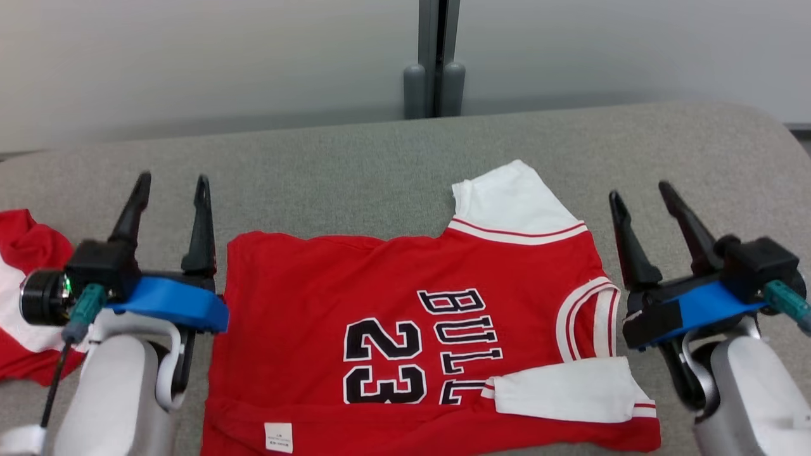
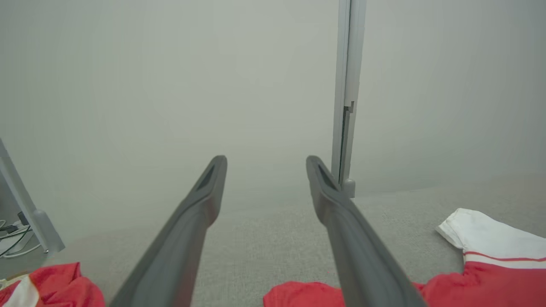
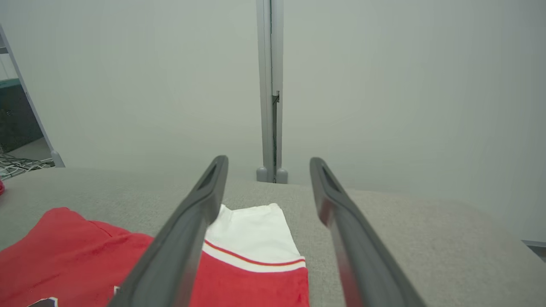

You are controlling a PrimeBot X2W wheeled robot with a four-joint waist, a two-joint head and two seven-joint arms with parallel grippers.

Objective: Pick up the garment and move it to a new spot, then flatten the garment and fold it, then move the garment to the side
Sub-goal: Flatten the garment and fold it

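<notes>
A red jersey [image 1: 355, 297] with white sleeves and black "BULLS 23" lettering lies spread on the grey surface, its near side folded over with one white sleeve [image 1: 564, 389] laid on top. The other white sleeve [image 1: 507, 199] points to the far side. My left gripper [image 1: 174, 187] hovers open just left of the jersey's hem. My right gripper [image 1: 640, 193] hovers open just right of the collar end. In the left wrist view the open gripper [image 2: 264, 164] shows the jersey [image 2: 490, 281] at lower right. In the right wrist view the open gripper [image 3: 266, 166] has the jersey [image 3: 85, 256] at lower left.
A second red and white garment [image 1: 22, 291] lies bunched at the left edge of the grey surface [image 1: 380, 164]. A pale wall with a grey vertical post [image 1: 434, 57] stands behind the surface. A metal frame [image 2: 25, 204] and cables sit off to the left.
</notes>
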